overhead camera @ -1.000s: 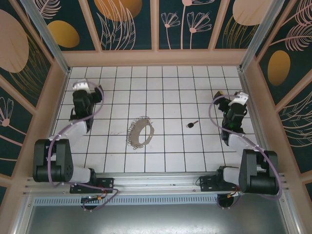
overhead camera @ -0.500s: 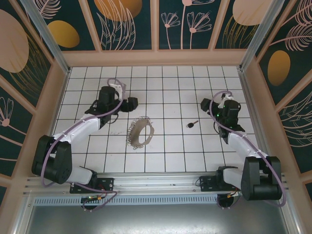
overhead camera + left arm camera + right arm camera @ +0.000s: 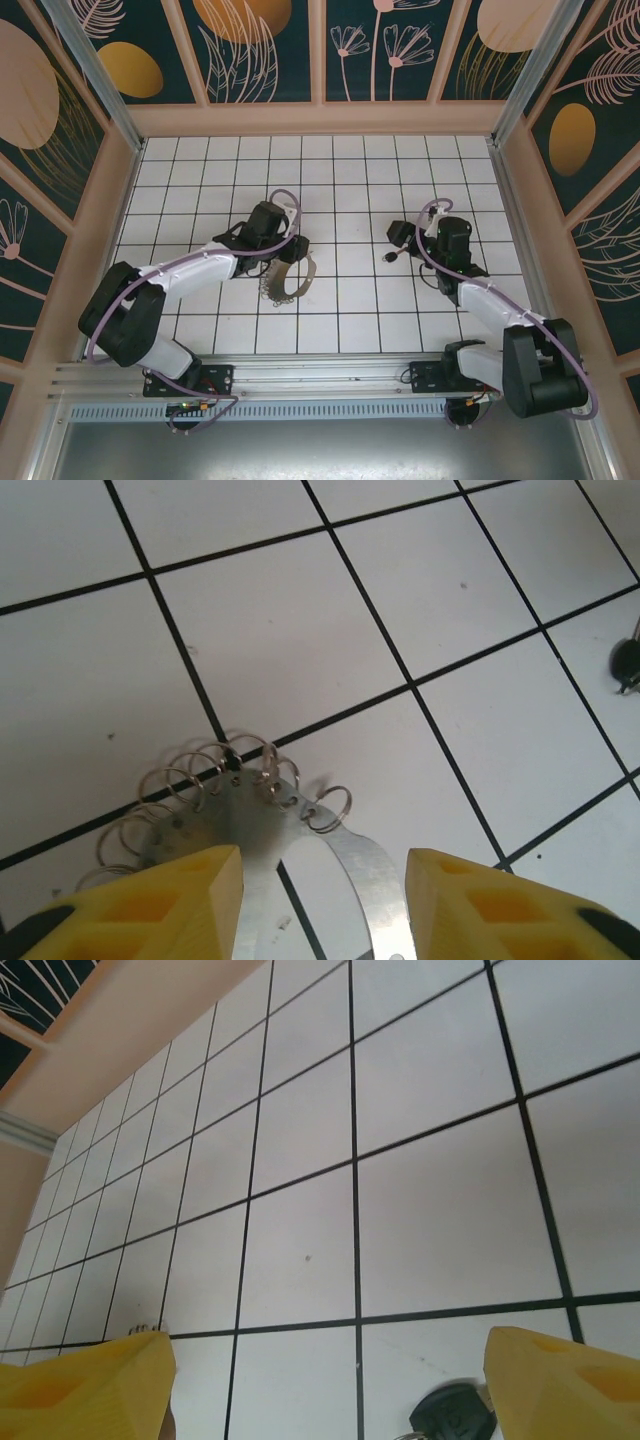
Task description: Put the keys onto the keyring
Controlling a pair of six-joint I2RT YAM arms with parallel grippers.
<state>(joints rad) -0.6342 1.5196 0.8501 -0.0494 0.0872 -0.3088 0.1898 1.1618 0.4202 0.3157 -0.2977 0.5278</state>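
The keyring (image 3: 291, 278) is a thin silvery loop fringed with small wire rings, lying flat on the white tiles at centre left. My left gripper (image 3: 288, 248) is over its far end. In the left wrist view, the metal band (image 3: 372, 872) and its wire rings (image 3: 205, 778) lie between and under the yellow fingers (image 3: 175, 900), and the left gripper (image 3: 323, 905) is partly open above the band. The key (image 3: 392, 256), black-headed, lies on the tiles to the right. My right gripper (image 3: 399, 236) hovers just beyond it, open. The key's head (image 3: 455, 1416) shows by the right finger (image 3: 570, 1380).
The tiled floor (image 3: 340, 180) is walled by wooden borders with dark patterned panels (image 3: 250, 50). An aluminium rail (image 3: 320, 375) carries both arm bases at the near edge. The key also shows at the left wrist view's right edge (image 3: 627, 662).
Both arms have swung inward from the sides. The left gripper came over the keyring and its jaws narrowed. The right gripper came down beside the key.
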